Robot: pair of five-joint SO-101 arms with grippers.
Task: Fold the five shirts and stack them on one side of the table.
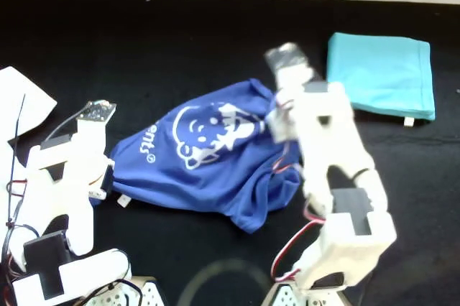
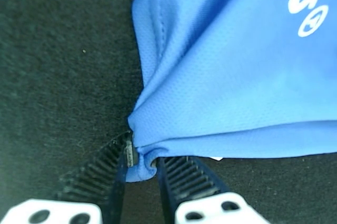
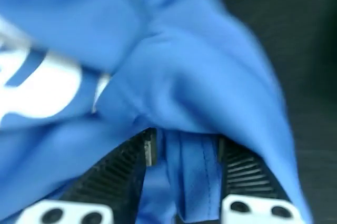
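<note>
One folded turquoise cloth shirt (image 1: pixel 381 76) lies far right on the black table (image 1: pixel 144 33). The crumpled blue printed shirt (image 1: pixel 208 162) lies mid-table, not yet folded, with the left tool (image 2: pixel 142 156) pinching an edge and the right tool (image 3: pixel 183 148) part open around the cloth.

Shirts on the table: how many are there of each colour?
blue shirt: 1
turquoise shirt, folded: 1
white thing at the table's edge: 1, cannot tell if it is a shirt
Total: 2 shirts for sure, 3 things in all.
</note>
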